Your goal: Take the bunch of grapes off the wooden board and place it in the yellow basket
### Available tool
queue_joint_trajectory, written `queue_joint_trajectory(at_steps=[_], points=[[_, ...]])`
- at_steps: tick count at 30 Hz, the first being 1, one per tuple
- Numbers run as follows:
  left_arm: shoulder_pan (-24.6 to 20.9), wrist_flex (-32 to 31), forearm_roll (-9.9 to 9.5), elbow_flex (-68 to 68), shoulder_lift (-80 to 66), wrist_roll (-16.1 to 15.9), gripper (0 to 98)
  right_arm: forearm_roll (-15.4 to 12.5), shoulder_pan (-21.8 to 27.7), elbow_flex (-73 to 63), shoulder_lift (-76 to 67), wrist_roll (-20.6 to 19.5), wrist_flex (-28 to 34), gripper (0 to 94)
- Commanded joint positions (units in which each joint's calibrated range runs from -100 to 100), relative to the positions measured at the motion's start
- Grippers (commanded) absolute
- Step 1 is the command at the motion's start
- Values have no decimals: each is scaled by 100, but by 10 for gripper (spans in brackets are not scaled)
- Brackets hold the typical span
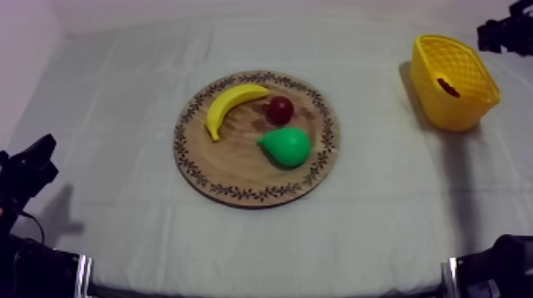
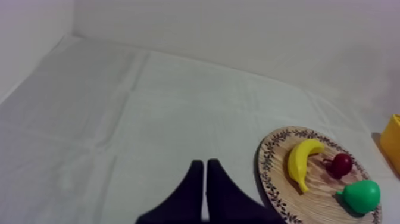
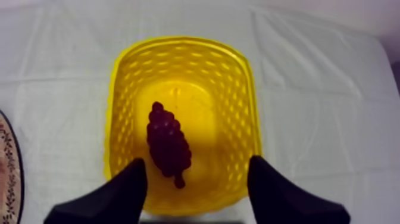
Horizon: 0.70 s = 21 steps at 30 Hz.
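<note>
- Black arm parts (image 1: pixel 32 269) frame the near edge of the table in the top view, with the left gripper (image 1: pixel 32 162) low at its own side, over the grey-white cloth (image 1: pixel 119 214).
- Mid-table, the wooden board (image 1: pixel 238 186) carries a banana (image 1: pixel 230 107), a small red fruit (image 1: pixel 279 108) and a pear (image 1: pixel 285 147); banana and red fruit lie side by side, the pear just in front of them.
- At the far right stands the yellow basket (image 1: pixel 456 107), something dark inside it, and the right gripper (image 1: pixel 504 33) hangs just beyond its rim.
- Seen from the left wrist, the left gripper (image 2: pixel 205 162) has its two black fingers pressed together in a narrow wedge, holding nothing, over bare cloth beside the board (image 2: pixel 266 161). Banana (image 2: pixel 300 164), red fruit (image 2: pixel 341 164) and pear (image 2: pixel 360 195) rest on it.
- Seen from the right wrist, the right gripper (image 3: pixel 197 161) has its fingers (image 3: pixel 128 187) spread wide with nothing between them, above the near wall of the basket (image 3: pixel 178 43).
- On the basket's floor lies the bunch of grapes (image 3: pixel 168 142), free of both fingers.
</note>
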Motion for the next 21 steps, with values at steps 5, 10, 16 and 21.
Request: queue_joint_trajectory(at_steps=[5, 10, 16, 21], points=[[0, -5, -4, -2, 0, -1, 1, 125, -53, 1151, -1855, -148, -345, 423], [0, -5, -4, -2, 0, -1, 1, 263, -151, 1926, -2935, -298, -607, 381], [0, -5, -4, -2, 0, -1, 1, 392, -294, 2907, -4206, -511, -956, 311], [0, -5, -4, -2, 0, -1, 1, 416, -410, 3765, -5176, -599, -1238, 253]])
